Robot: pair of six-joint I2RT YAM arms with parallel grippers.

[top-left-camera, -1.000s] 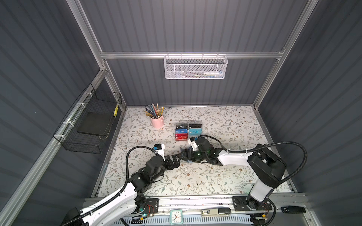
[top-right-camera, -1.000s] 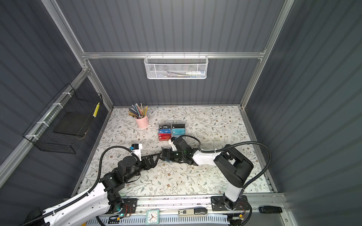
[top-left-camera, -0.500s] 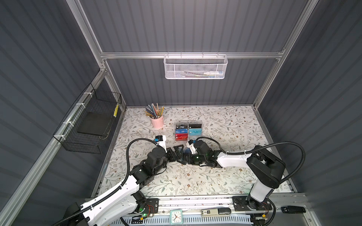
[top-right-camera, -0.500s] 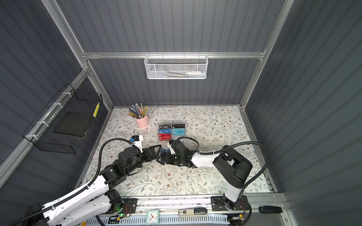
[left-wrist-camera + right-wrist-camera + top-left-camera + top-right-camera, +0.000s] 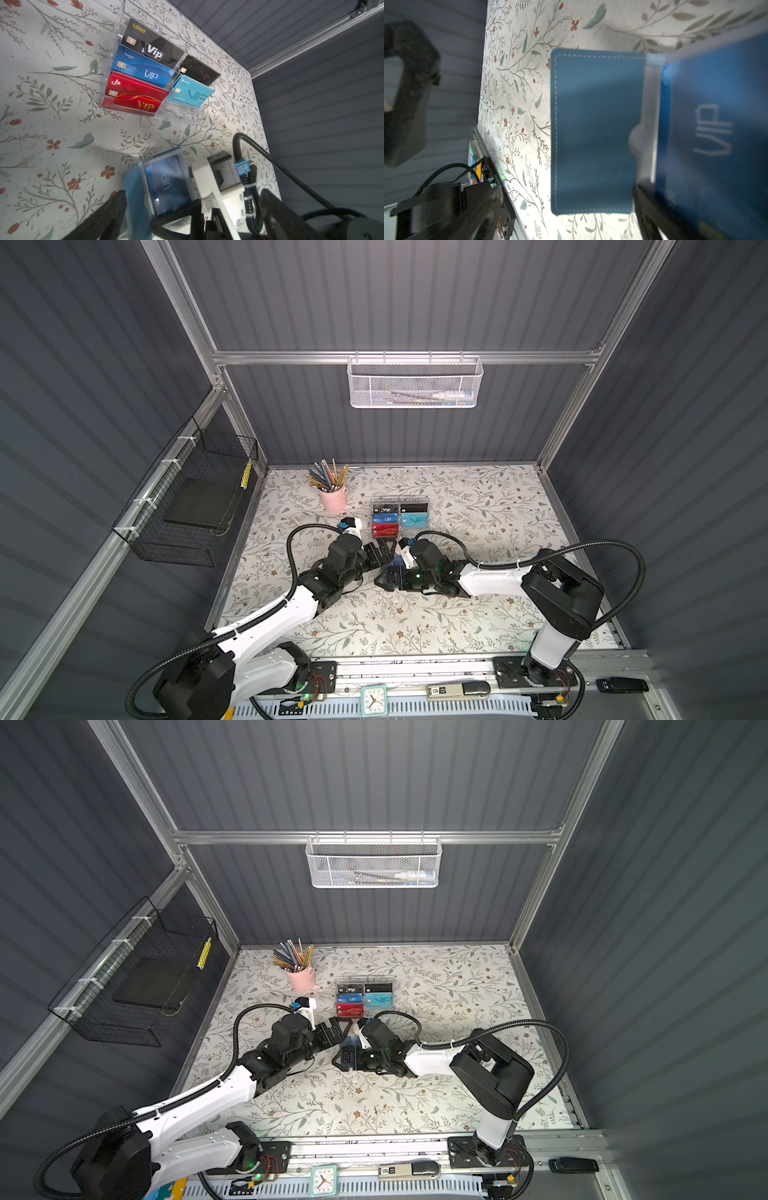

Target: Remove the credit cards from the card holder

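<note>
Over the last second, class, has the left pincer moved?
Yes. The left pincer has moved up the view, closer to the clear card rack.

We find the tightest spot at mid-table. The left gripper (image 5: 385, 549) and the right gripper (image 5: 382, 578) meet nose to nose, both with jaws spread wide, and the card holder (image 5: 134, 197) lies on the mat (image 5: 498, 510) between them. Just behind them the clear acrylic rack (image 5: 400, 517) bars any straight reach toward the back wall. The pink pencil cup (image 5: 334, 499) stands near the rack's left side. The right arm's cable (image 5: 436, 533) loops low beside the rack. We see open mat right of the rack and a broad bare strip before the front rail (image 5: 415, 668). The wire basket (image 5: 195, 506) and the mesh basket (image 5: 413, 383) hang on the walls, above the table
</note>
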